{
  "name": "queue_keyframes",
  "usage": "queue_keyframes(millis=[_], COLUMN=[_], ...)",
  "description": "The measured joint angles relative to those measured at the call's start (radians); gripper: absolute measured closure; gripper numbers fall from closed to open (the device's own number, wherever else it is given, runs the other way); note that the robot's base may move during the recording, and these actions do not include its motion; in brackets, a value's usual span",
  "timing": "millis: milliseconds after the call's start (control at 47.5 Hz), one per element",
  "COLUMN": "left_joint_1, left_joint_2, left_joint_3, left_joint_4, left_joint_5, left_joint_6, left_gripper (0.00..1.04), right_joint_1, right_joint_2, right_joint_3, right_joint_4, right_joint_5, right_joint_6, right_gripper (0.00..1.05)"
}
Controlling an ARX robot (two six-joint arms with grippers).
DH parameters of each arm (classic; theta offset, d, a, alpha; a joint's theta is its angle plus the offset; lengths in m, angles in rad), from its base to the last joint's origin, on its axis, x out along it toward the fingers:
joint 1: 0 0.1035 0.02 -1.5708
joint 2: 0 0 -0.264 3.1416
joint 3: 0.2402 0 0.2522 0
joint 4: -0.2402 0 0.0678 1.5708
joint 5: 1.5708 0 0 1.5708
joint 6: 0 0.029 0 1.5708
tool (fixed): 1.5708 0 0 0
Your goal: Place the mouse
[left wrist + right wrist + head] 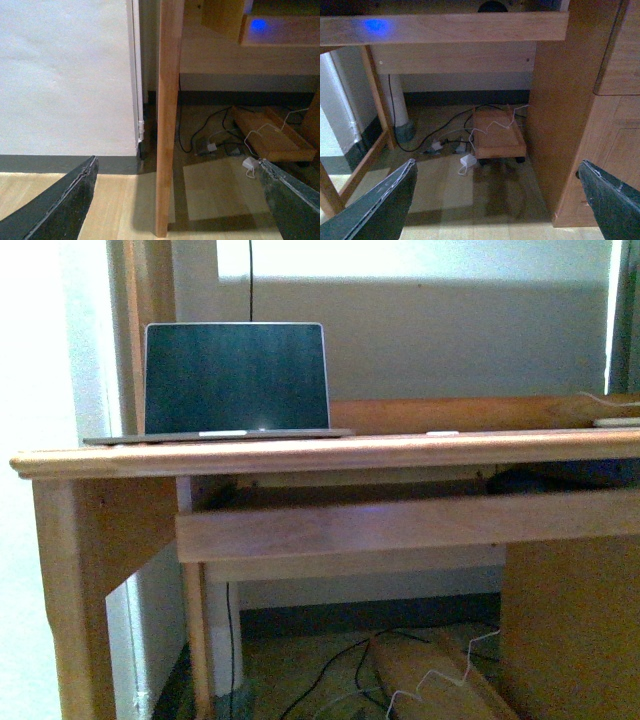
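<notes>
A small dark domed shape, apparently the mouse (492,6), sits on the pull-out tray (445,27) under the desk top, seen at the edge of the right wrist view. In the front view the mouse (518,480) is a dim dark lump in the tray's shadowed slot. My left gripper (177,162) is open low over the floor, with the desk leg (167,115) standing between its fingers (65,202). My right gripper (497,164) is open and holds nothing, facing under the desk. Neither arm shows in the front view.
An open laptop (235,380) stands on the wooden desk top (330,452) at the left. Under the desk lie cables (435,142), a white adapter (468,161) and a wheeled wooden board (497,135). A drawer cabinet (590,100) closes the right side and a white wall (65,75) the left.
</notes>
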Motion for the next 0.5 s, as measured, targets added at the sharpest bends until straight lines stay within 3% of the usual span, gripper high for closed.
queue_keyframes(millis=[379, 505], left_joint_1=[0.001, 0.05], left_joint_2=[0.001, 0.115], left_joint_3=[0.0, 0.048], left_joint_4=[-0.001, -0.076], left_joint_5=[0.005, 0.206], left_joint_6=[-0.001, -0.169], left_gripper=[0.08, 0.08], right_joint_1=[0.0, 0.0], right_joint_2=[0.0, 0.0], right_joint_3=[0.0, 0.0], right_joint_4=[0.0, 0.0], right_joint_5=[0.0, -0.001], right_joint_6=[0.0, 0.0], right_gripper=[0.07, 0.07])
